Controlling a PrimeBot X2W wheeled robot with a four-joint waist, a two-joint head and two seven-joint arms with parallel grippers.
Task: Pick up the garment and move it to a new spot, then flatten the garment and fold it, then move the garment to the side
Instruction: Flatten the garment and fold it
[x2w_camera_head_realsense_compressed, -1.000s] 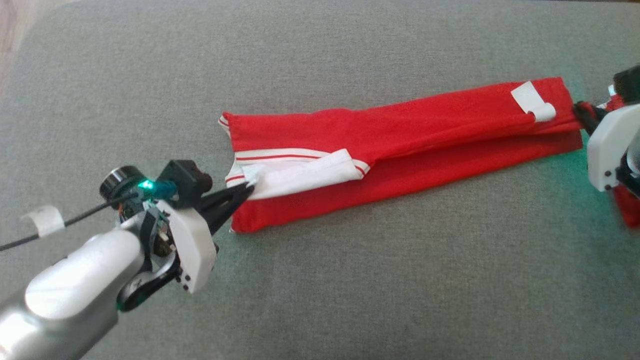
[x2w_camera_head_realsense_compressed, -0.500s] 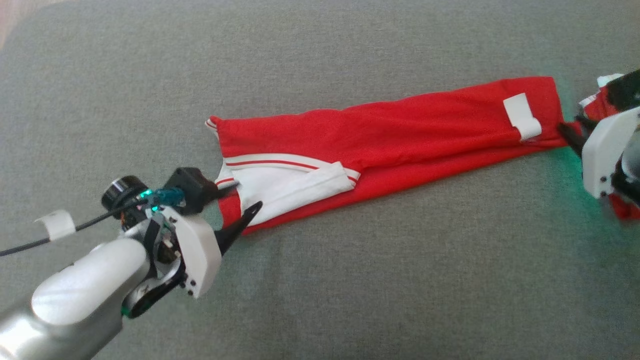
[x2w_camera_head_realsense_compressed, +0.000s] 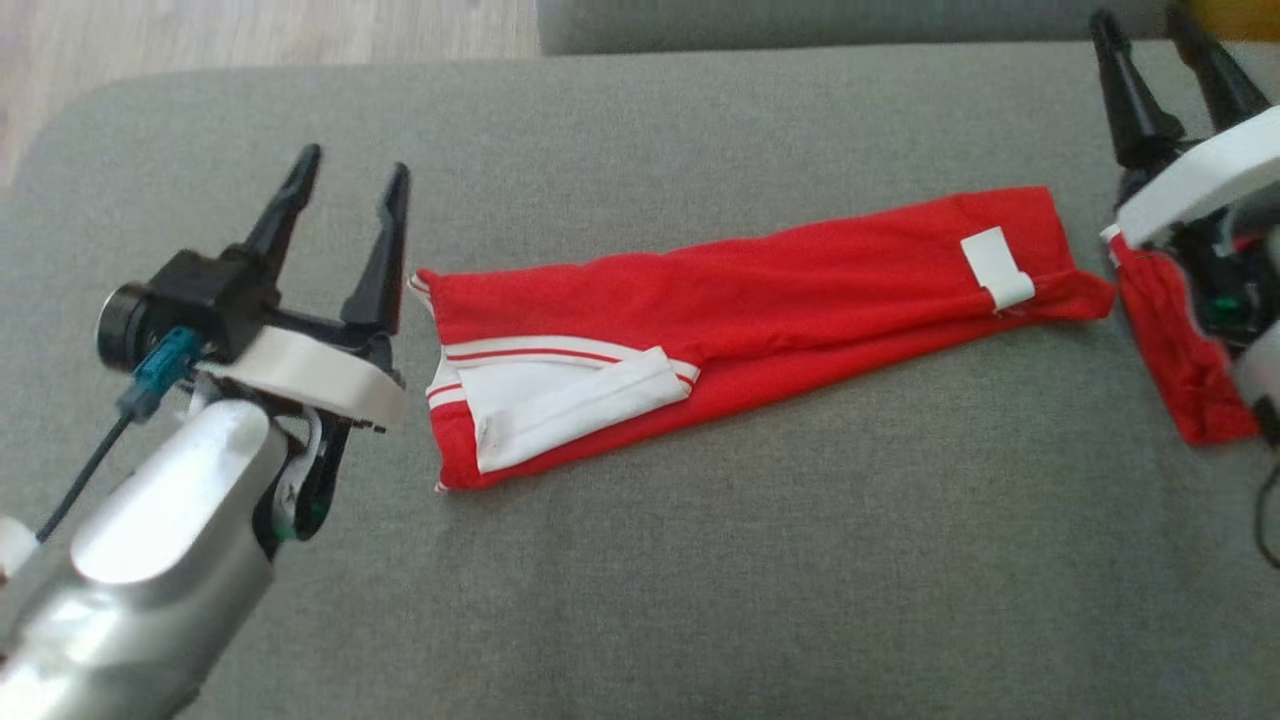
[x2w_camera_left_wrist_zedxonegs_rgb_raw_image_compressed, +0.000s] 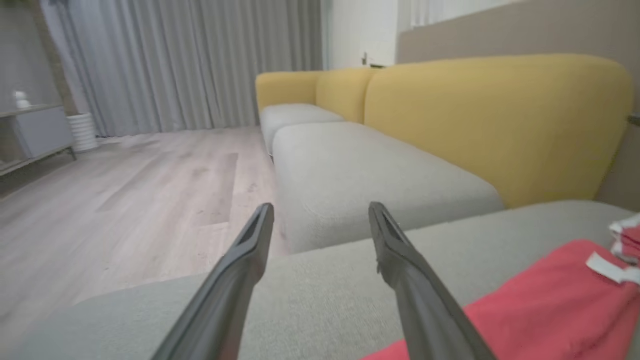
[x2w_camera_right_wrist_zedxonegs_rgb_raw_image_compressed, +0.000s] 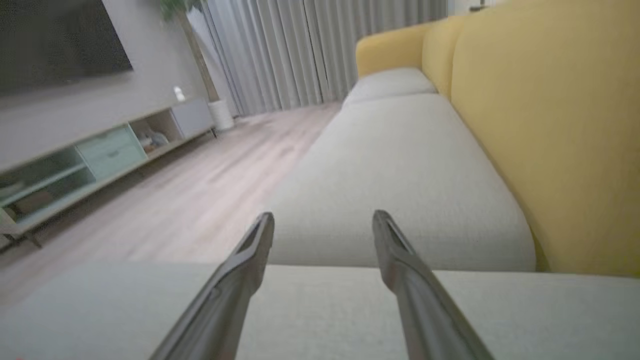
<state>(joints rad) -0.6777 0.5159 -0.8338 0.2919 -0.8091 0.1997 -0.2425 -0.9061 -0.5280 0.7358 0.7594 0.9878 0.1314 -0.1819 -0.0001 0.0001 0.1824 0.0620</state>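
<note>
In the head view, one garment (x2w_camera_head_realsense_compressed: 760, 290) is laid as a long strip on the sofa (x2w_camera_head_realsense_compressed: 700, 580), between the left claw (x2w_camera_head_realsense_compressed: 355, 162) and the right claw (x2w_camera_head_realsense_compressed: 1140, 20). Both are spread and empty. One more red piece (x2w_camera_head_realsense_compressed: 1180, 340) is seen by the right claw. For the fold, both ends should be pinched squarely. In each wrist view, two fingers are seen apart.

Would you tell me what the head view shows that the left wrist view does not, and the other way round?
Head view, not left wrist: the garment's full length, including its white-trimmed end, and the open right gripper. Left wrist, not head: curtains and a low cabinet. Both: the open left gripper holding nothing, part of the red garment, the grey cushion and the wood floor.
</note>
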